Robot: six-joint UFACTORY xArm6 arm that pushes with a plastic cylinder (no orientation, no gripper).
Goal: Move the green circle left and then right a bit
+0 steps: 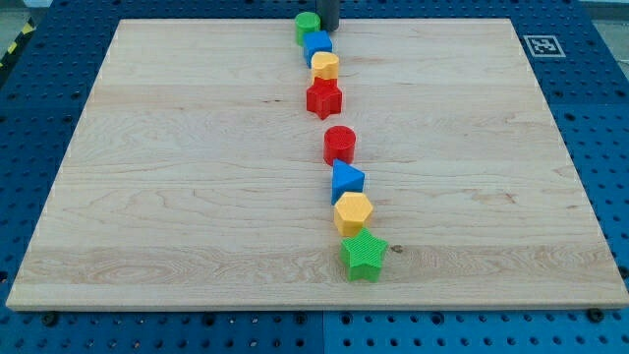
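The green circle (307,25) sits at the view's top edge of the wooden board (177,177), at the head of a line of blocks. My tip (329,29) is the end of a dark rod coming in from the view's top. It stands just right of the green circle, close to or touching it, and just above the blue block (316,44). Below come a yellow block (325,66) and a red star (323,98).
The line runs on down the middle of the board: a red cylinder (339,144), a blue triangle (346,180), a yellow hexagon (353,212) and a green star (363,256). A black-and-white marker (542,44) sits at the board's top right corner.
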